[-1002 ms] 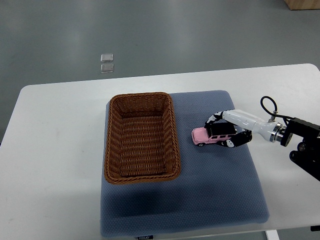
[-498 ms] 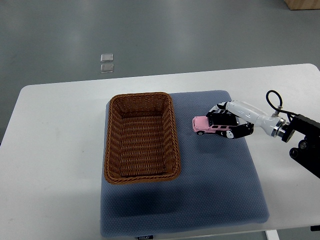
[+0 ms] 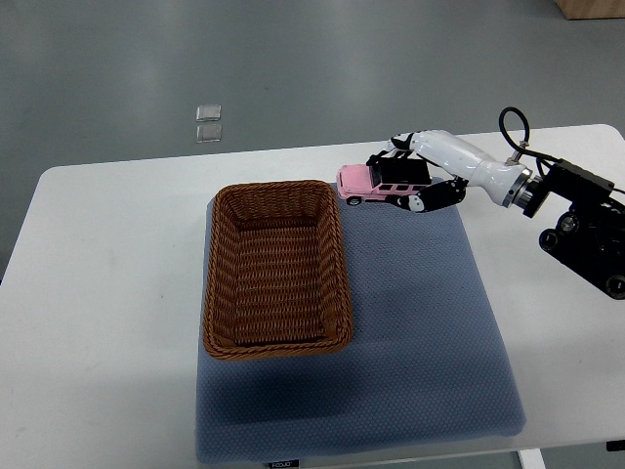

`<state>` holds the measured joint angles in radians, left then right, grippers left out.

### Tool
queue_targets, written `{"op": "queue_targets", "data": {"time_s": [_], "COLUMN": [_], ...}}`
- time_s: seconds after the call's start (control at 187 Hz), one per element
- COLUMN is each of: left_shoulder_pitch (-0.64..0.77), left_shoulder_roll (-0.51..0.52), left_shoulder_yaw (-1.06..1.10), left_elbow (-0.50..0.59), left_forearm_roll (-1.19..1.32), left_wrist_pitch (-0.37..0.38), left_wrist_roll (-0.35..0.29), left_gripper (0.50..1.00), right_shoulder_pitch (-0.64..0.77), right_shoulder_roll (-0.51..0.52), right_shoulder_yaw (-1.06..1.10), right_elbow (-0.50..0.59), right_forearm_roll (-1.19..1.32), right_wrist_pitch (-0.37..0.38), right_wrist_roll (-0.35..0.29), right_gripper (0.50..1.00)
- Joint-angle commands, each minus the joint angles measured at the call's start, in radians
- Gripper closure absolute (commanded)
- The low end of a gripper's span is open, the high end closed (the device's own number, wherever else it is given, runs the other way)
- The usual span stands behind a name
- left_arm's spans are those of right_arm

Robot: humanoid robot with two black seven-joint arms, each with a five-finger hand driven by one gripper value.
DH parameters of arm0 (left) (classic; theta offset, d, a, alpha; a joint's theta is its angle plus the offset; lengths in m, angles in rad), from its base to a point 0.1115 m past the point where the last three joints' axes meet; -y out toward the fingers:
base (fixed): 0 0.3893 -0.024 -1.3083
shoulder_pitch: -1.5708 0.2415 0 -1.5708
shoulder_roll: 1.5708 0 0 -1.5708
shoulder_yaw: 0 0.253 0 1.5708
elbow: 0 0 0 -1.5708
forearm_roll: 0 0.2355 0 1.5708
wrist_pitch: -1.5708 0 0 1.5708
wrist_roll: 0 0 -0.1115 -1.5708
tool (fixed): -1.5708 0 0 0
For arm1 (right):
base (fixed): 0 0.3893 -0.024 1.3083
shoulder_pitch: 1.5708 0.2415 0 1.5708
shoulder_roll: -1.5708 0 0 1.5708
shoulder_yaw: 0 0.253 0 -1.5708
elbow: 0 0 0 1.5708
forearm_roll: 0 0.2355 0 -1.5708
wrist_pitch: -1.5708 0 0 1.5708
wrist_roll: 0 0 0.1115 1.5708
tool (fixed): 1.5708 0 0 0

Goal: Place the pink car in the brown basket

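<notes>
Top view: right hand (image 3: 418, 181) fingers grip pink car (image 3: 363, 183) beside brown basket (image 3: 277, 269).

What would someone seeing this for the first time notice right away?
First, the pink car, gripped in the right hand that reaches in from the right edge, held just beyond the far right corner of the brown basket. Next, the basket itself, a woven rectangle with nothing in it, on the left part of a blue-grey mat that lies on the white table.
</notes>
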<state>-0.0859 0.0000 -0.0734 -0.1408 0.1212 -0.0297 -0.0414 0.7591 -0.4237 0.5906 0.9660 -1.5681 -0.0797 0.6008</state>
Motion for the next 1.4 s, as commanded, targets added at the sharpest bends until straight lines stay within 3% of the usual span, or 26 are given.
{"op": "queue_targets", "data": {"time_s": [0.0,0.263,0.595,0.718,0.917,1.158,1.394], "left_shoulder_pitch": [0.002,0.006,0.008,0.008,0.008,0.008,0.006], "left_shoulder_roll": [0.000,0.000,0.000,0.000,0.000,0.000,0.000], "left_shoulder_yaw": [0.000,-0.002,0.000,0.000,0.000,0.000,0.001], "left_elbow": [0.001,0.003,0.000,-0.003,-0.006,-0.005,-0.005], "left_forearm_roll": [0.000,0.000,0.000,0.000,0.000,0.000,0.000], "left_wrist_pitch": [0.001,0.001,0.001,0.001,0.001,0.001,0.001], "left_wrist_roll": [0.000,0.000,0.000,0.000,0.000,0.000,0.000], "left_gripper": [0.500,0.500,0.500,0.500,0.500,0.500,0.500], "right_shoulder_pitch": [0.045,0.140,0.140,0.138,0.137,0.132,0.085], "right_shoulder_roll": [0.037,0.171,0.240,0.241,0.246,0.240,0.197], "right_shoulder_yaw": [-0.061,-0.202,-0.279,-0.278,-0.276,-0.256,-0.109], "right_elbow": [-0.003,-0.023,-0.102,-0.110,-0.110,-0.110,-0.108], "right_forearm_roll": [0.000,-0.001,-0.010,-0.007,-0.004,0.023,0.333], "right_wrist_pitch": [0.000,-0.002,-0.029,-0.045,-0.046,-0.078,-0.095], "right_wrist_roll": [0.001,0.002,-0.001,-0.003,-0.007,-0.009,-0.030], "right_gripper": [1.000,1.000,1.000,0.806,0.599,0.589,0.589]}}
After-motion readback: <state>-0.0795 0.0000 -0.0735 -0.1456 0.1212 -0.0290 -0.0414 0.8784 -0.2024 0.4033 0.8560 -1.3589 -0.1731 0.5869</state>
